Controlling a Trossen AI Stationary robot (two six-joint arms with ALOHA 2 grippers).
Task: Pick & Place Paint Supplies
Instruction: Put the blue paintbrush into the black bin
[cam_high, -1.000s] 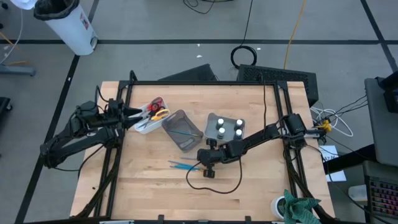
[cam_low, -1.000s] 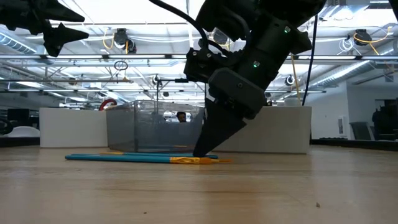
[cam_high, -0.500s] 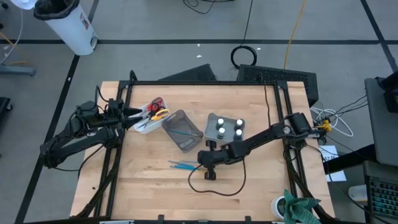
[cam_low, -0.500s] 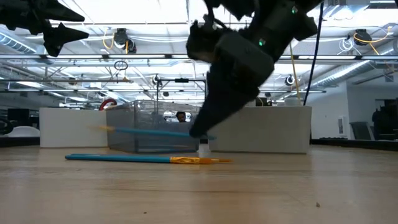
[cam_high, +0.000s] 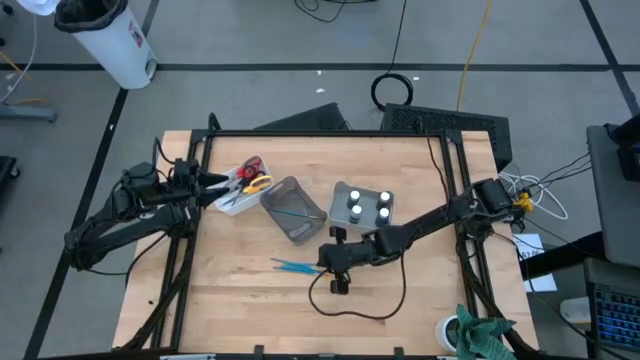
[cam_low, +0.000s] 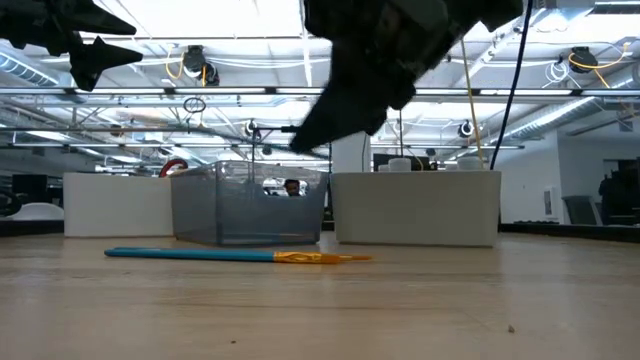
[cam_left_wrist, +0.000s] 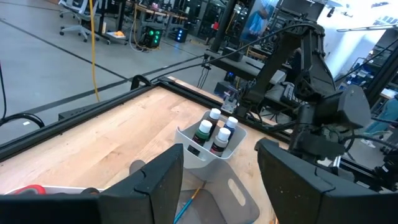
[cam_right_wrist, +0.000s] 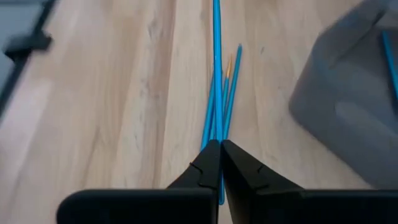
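Note:
My right gripper (cam_right_wrist: 217, 149) is shut on a thin blue brush (cam_right_wrist: 215, 62) and hangs above the table's middle (cam_high: 324, 262). Other blue brushes (cam_right_wrist: 229, 93) lie flat on the wood below it, and one shows in the low view (cam_low: 220, 254). A grey bin (cam_high: 293, 208) holds one blue brush (cam_high: 290, 211). Dark white-capped bottles (cam_left_wrist: 214, 130) stand in a white holder (cam_high: 362, 205). Scissors (cam_high: 252, 178) lie in a white tray (cam_high: 232, 200). My left gripper (cam_left_wrist: 221, 186) waits open, raised at the table's left near that tray. My right gripper pinches the blue brush (cam_right_wrist: 217, 138) between its two fingers, near one of its ends. The fingers slant down from the table's right. The brush sticks out past the fingertips toward the table's left and is lifted clear of the wood and of the other brushes.
My right arm's own black cable (cam_high: 350, 305) loops from its wrist. Bare wood lies at the near left (cam_high: 230, 300). A black frame (cam_high: 320, 133) runs round the table's edges.
My right gripper, down on the brushes a second ago, has risen with one blue brush and tipped nearer to level. That brush has come off the wood and been carried up. The other brushes have stayed where they lay.

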